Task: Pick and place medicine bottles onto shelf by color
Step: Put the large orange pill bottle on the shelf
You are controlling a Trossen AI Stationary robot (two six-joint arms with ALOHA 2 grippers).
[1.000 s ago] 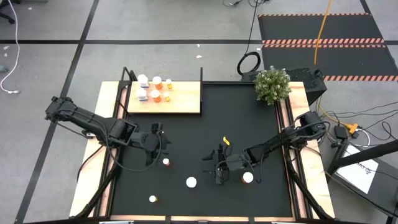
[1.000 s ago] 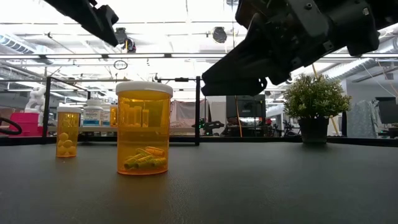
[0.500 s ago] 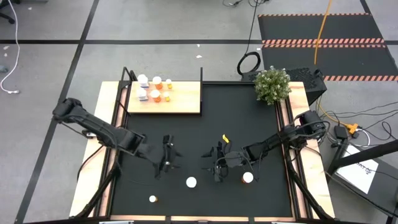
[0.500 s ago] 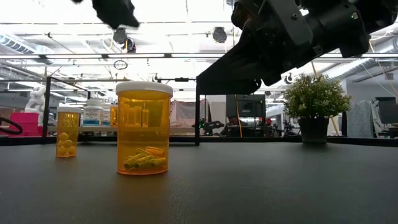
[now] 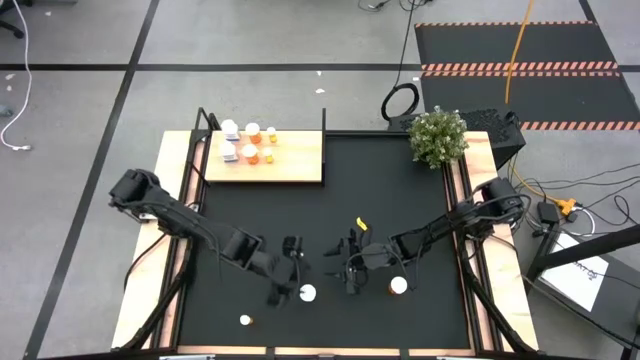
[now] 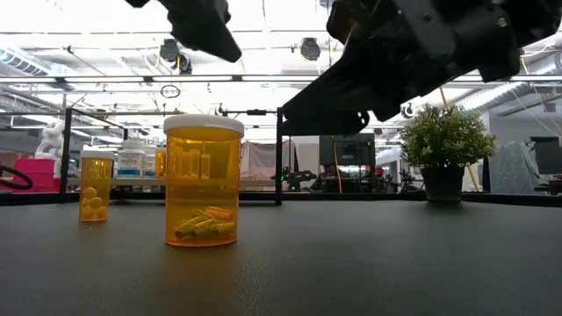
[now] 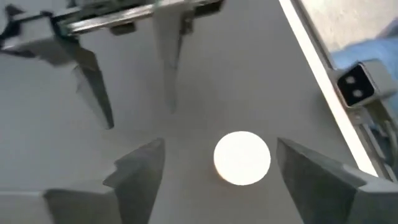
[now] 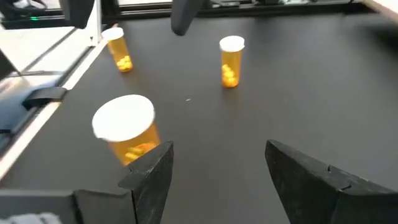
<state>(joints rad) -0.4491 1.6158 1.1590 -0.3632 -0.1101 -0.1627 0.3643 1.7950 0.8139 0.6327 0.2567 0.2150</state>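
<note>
Now the left gripper (image 5: pixel 291 283) hovers, fingers apart, just beside a white-capped bottle (image 5: pixel 307 293) on the black mat (image 5: pixel 400 200), apparently lining up a pick; next it must drop around the cap, close, then carry it to the shelf (image 5: pixel 300 160)

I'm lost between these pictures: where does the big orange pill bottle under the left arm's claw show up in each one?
High view: the large orange bottle shows only its white cap, in the lower middle of the picture.
Low view: left of centre, the closest bottle.
Left wrist view: the white cap seen from above.
Right wrist view: the nearest bottle.
Shared landmark: the left gripper, open above it.
</note>
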